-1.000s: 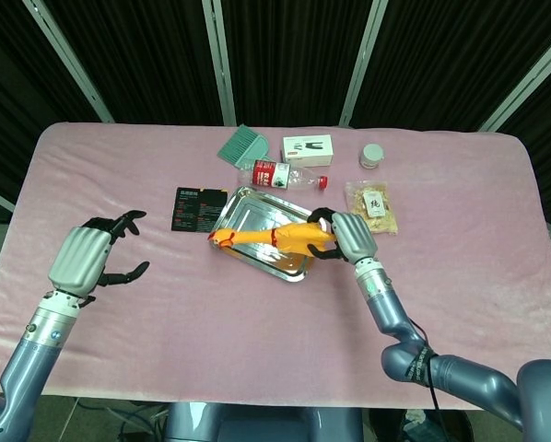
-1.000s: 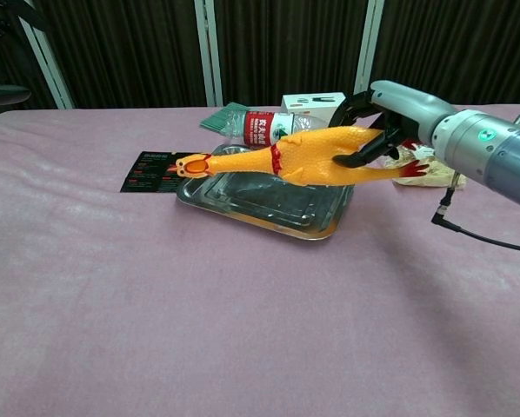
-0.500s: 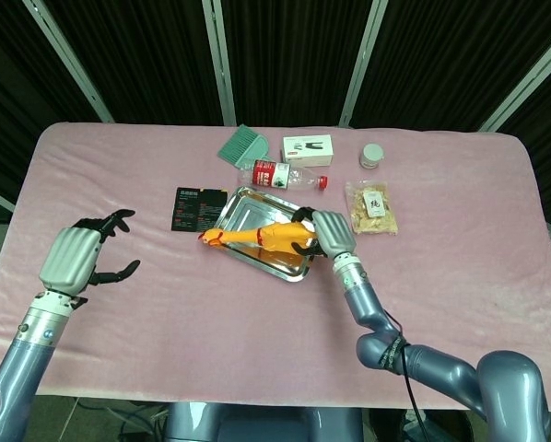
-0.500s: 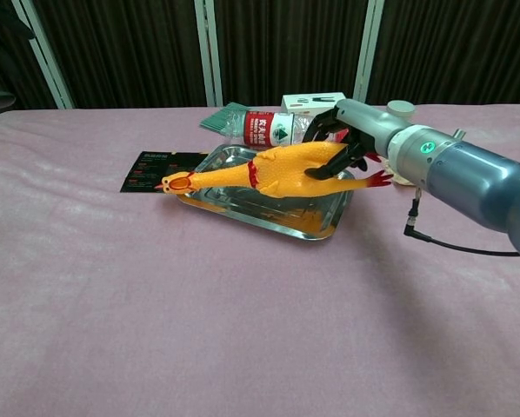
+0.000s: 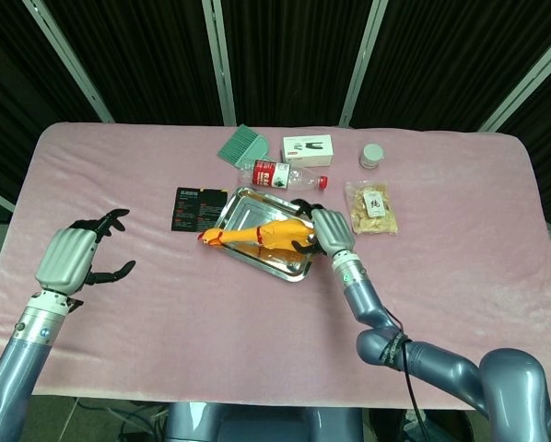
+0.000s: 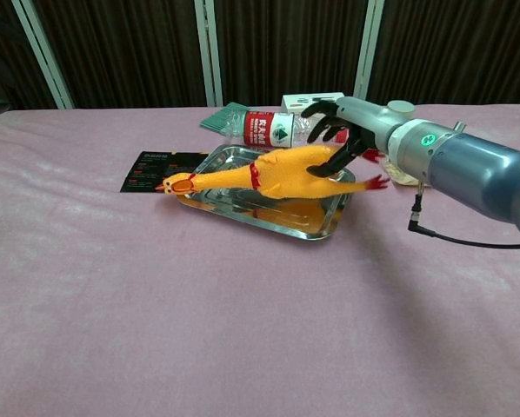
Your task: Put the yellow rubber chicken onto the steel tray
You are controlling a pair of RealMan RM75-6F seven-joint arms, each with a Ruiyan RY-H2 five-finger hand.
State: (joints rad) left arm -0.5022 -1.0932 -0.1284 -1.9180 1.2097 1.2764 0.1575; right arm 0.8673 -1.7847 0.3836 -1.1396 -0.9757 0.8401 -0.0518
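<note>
The yellow rubber chicken lies lengthwise in the steel tray, its head poking over the tray's left rim and its red feet over the right side. My right hand is at the chicken's tail end. Most of its fingers are lifted and spread above the body, while one dark finger still touches the chicken's side. My left hand hovers over the table's left part, fingers apart and holding nothing; only the head view shows it.
Behind the tray lie a plastic bottle with a red label, a green brush, a white box and a small jar. A snack bag sits right of the tray, a black card left of it.
The right hand carried the chicken left and down into the tray, then lifted its fingers off the body. The left hand drifted slightly left and back.
</note>
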